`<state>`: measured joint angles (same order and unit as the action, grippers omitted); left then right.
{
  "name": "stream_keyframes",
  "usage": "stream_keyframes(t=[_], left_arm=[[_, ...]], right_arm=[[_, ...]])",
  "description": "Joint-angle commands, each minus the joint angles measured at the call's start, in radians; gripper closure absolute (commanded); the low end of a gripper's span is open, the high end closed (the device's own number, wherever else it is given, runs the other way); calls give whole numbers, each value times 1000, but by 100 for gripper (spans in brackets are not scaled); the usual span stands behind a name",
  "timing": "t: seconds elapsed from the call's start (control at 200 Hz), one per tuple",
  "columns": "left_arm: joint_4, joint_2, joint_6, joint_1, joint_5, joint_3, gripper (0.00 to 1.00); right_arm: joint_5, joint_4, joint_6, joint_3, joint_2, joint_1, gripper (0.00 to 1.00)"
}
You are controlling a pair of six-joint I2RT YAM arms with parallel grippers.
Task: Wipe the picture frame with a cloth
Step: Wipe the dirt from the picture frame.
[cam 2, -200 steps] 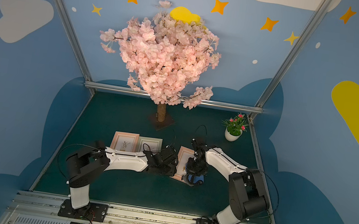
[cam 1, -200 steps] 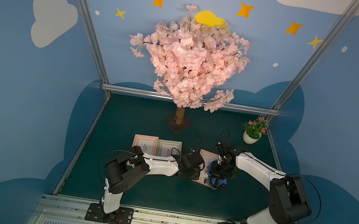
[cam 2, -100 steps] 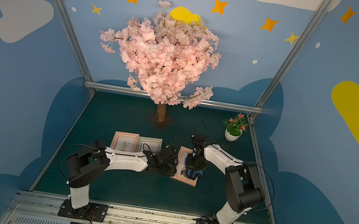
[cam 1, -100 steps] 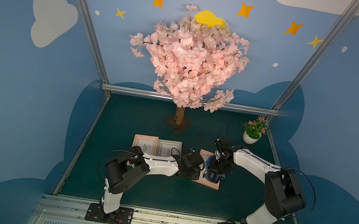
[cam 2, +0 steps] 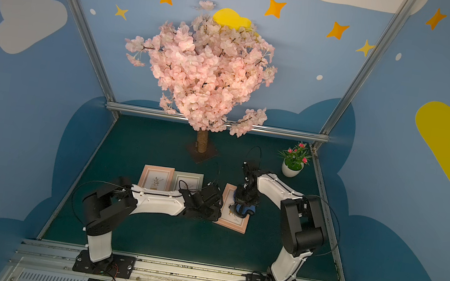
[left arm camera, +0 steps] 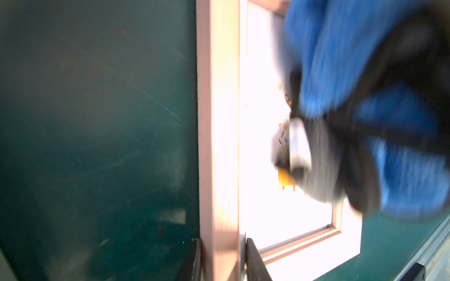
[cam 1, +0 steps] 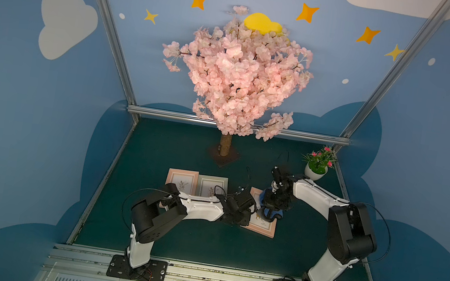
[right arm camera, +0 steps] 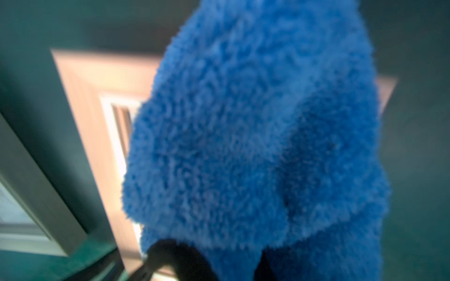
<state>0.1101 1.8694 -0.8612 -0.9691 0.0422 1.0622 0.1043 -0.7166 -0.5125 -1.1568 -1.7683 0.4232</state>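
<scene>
Left wrist view: clenching the left pincer (left arm camera: 222,261) on the side rail of the pink picture frame (left arm camera: 219,121), holding it on the green table (left arm camera: 97,121). Just beyond those jaws, pressing the bunched blue cloth (left arm camera: 328,60) onto its front, grasping it tightly in the right pincer (cam 1: 269,207) from above. Seemingly wiping mid-task, with a bare patch showing nearer than the right pincer. Next, probably needing steady downward pressure and a sweep toward that patch, without loosening the rail hold.
</scene>
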Motion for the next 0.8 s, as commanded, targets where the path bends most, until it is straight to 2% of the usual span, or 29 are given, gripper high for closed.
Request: stream_keyframes(t=[0.0, 0.22, 0.36, 0.641, 0.796], left_arm=[[89, -4, -9, 1, 16, -36, 76], [85, 11, -6, 3, 9, -19, 76], [68, -2, -1, 3, 16, -34, 75], [72, -9, -5, 3, 14, -48, 75], [71, -14, -10, 3, 22, -49, 75]], right_arm=[[-13, -43, 28, -16, 11, 4, 100], [58, 13, -44, 161, 115, 90, 100], [63, 34, -49, 163, 103, 126, 100], [-12, -50, 38, -69, -13, 11, 100], [-28, -79, 49, -54, -13, -57, 100]])
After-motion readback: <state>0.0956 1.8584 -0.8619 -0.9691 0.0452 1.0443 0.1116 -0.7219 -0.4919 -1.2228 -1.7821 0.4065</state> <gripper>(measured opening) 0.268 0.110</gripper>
